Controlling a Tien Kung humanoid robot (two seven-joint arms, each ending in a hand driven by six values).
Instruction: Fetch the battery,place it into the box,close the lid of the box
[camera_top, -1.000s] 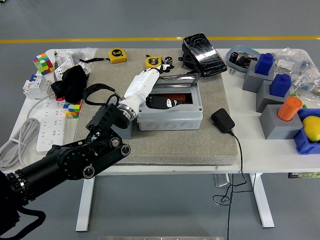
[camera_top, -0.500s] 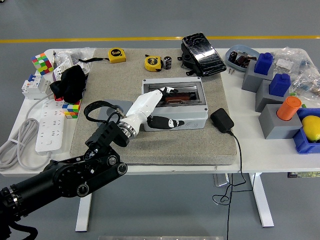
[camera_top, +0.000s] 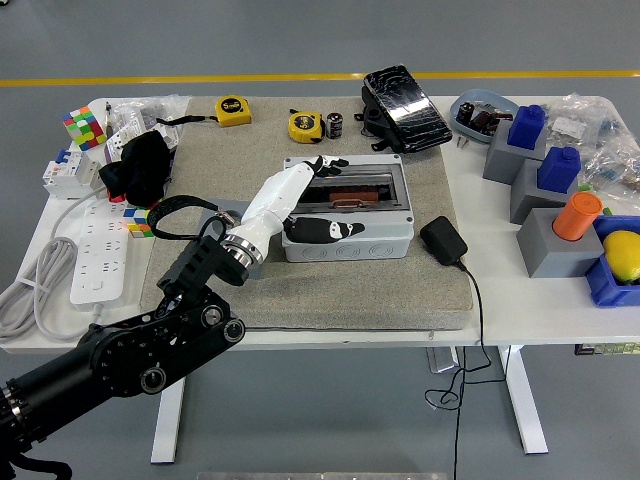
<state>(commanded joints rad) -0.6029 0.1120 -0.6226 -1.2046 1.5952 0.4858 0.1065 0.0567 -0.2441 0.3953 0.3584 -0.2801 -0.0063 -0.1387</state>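
The grey plastic box (camera_top: 350, 236) stands in the middle of the grey mat. Its lid (camera_top: 392, 186) lies down flat over the top. A reddish-brown object (camera_top: 347, 199) shows inside through the lid's window; I cannot tell if it is the battery. My left hand (camera_top: 305, 200), white with black fingers, rests over the box's left part. Its fingers (camera_top: 327, 163) lie spread on the lid and the thumb (camera_top: 330, 231) lies along the front wall, holding nothing. A small black cylinder (camera_top: 335, 124) stands at the mat's far edge.
A black power adapter (camera_top: 440, 240) with its cable lies just right of the box. Two yellow tape measures (camera_top: 304, 124) and a black pedal (camera_top: 403, 95) sit behind it. A power strip (camera_top: 95, 255) and colour cubes are at left, grey-and-blue blocks (camera_top: 520, 145) at right.
The lid has swung from upright down onto the box. My left hand followed it down and now lies on top of it.
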